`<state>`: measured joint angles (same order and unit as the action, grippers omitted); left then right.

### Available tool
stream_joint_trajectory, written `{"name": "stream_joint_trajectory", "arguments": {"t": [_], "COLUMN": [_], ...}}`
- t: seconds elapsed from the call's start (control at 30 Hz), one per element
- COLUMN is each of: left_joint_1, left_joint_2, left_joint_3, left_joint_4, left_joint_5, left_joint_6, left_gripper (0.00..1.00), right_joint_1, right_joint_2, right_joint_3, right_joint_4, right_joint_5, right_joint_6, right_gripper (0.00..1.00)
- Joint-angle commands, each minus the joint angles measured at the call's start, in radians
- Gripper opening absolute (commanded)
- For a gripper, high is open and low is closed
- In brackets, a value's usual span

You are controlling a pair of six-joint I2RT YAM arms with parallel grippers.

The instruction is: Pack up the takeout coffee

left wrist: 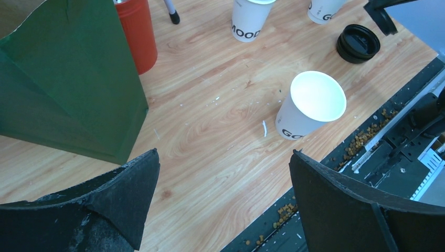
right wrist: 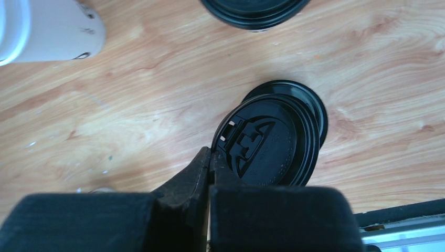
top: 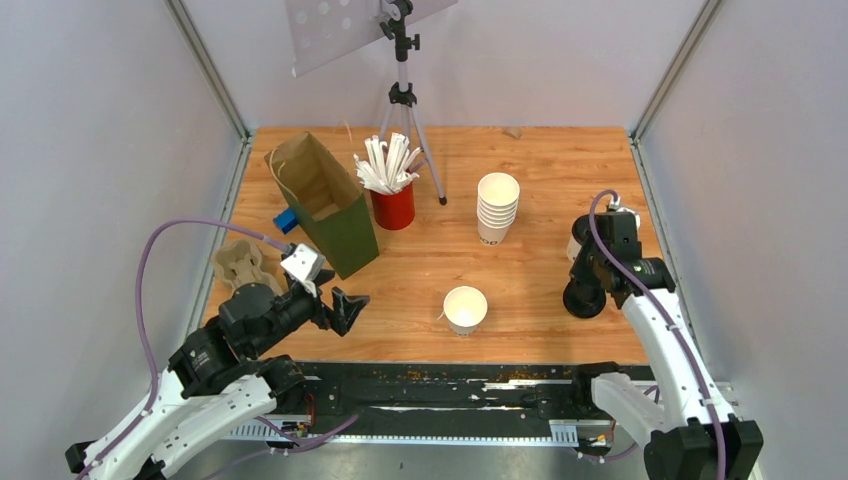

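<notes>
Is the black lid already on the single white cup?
No, the single cup stands uncovered, its white inside showing plainly in the left wrist view.

The table (top: 540,170) is brown wood. A green paper bag (top: 335,215) stands on it at the back left, open at the top. Just beside the bag stands a red cup (top: 394,208) full of white straws (top: 385,165). A tripod (top: 402,100) stands behind the red cup. To the right is a stack of white cups (top: 497,208). One white cup (top: 465,310) stands alone near the front. A black lid (left wrist: 358,43) lies near the right side. A brown cardboard cup tray (top: 238,265) lies at the left edge.
</notes>
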<state>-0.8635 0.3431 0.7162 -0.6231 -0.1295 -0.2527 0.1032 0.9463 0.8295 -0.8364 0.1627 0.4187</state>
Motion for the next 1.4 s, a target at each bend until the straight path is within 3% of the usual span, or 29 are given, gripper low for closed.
{"name": "stream_joint_trajectory", "arguments": {"t": [0.0, 0.2, 0.43, 0.6, 0.9, 1.1, 1.37], "left_joint_1": [-0.003, -0.003, -0.003, -0.024, -0.219, -0.259, -0.280], "left_joint_2": [0.020, 0.063, 0.174, 0.316, 0.505, 0.616, 0.708], "left_joint_3": [0.008, 0.045, 0.018, 0.020, 0.012, 0.000, 0.000], "left_joint_4": [0.044, 0.130, 0.412, 0.556, 0.847, 1.069, 1.154], "left_joint_5": [-0.014, 0.060, 0.261, 0.351, 0.247, 0.298, 0.398], "left_joint_6": [0.012, 0.066, 0.110, 0.109, 0.250, 0.347, 0.443], "left_gripper": [1.00, 1.00, 0.98, 0.99, 1.00, 1.00, 1.00], "right_joint_1": [-0.003, -0.002, 0.018, 0.047, 0.140, 0.233, 0.266], "right_joint_2": [-0.075, -0.190, -0.322, -0.328, -0.341, -0.332, -0.347], "right_joint_3": [0.082, 0.181, 0.127, 0.123, 0.072, 0.039, 0.011], "right_joint_4": [-0.057, -0.120, 0.050, 0.126, 0.336, 0.420, 0.440], "right_joint_5": [-0.138, -0.373, -0.695, -0.800, -0.861, -0.836, -0.823], "right_joint_6": [0.025, 0.086, 0.328, 0.427, 0.613, 0.663, 0.679], "right_gripper": [0.00, 0.00, 0.00, 0.00, 0.00, 0.00, 0.00]}}
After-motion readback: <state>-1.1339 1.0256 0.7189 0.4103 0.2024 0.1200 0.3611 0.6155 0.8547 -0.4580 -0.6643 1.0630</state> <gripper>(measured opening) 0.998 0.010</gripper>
